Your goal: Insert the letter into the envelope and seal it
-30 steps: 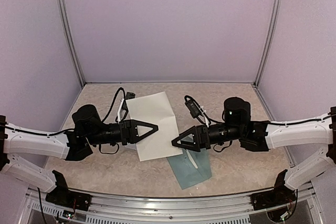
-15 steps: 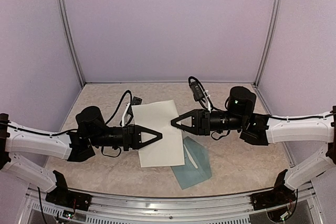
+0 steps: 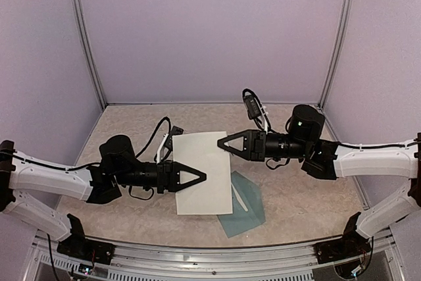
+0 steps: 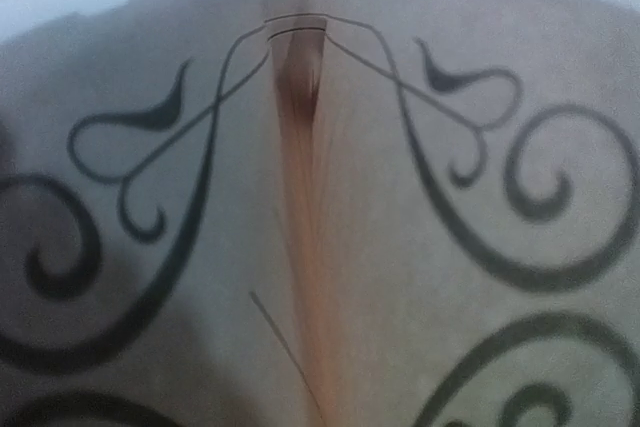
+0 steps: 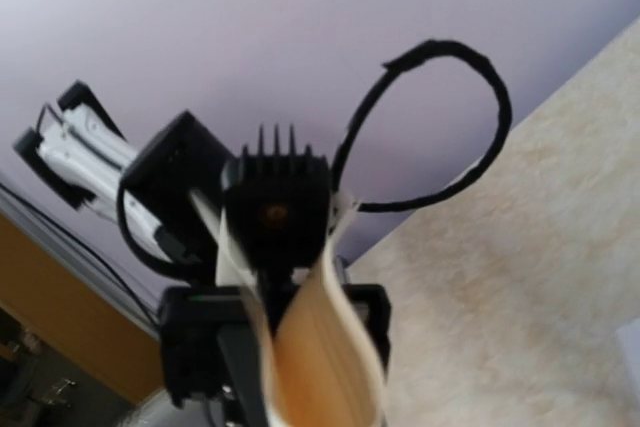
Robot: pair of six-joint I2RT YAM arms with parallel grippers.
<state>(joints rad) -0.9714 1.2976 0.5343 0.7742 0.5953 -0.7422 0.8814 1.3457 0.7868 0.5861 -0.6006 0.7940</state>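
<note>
The envelope (image 3: 248, 203) lies flat on the table (image 3: 131, 123), tucked partly under the near right corner of the letter (image 3: 212, 195). The left gripper (image 3: 202, 177) is clamped on the sheet's left side, with the envelope at its 4 o'clock. The right gripper (image 3: 221, 144) sits at the far right corner with the envelope at its 5 o'clock, but I cannot tell whether its jaws have bitten.

white letter (image 3: 204, 174) overlaps flat teal envelope (image 3: 248, 206)

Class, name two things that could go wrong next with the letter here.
The white paper letter, pinched by the left gripper with the right gripper at its corner, could tear or crease if they pull apart. It hides part of the flat teal paper envelope, so aiming may fail.
</note>
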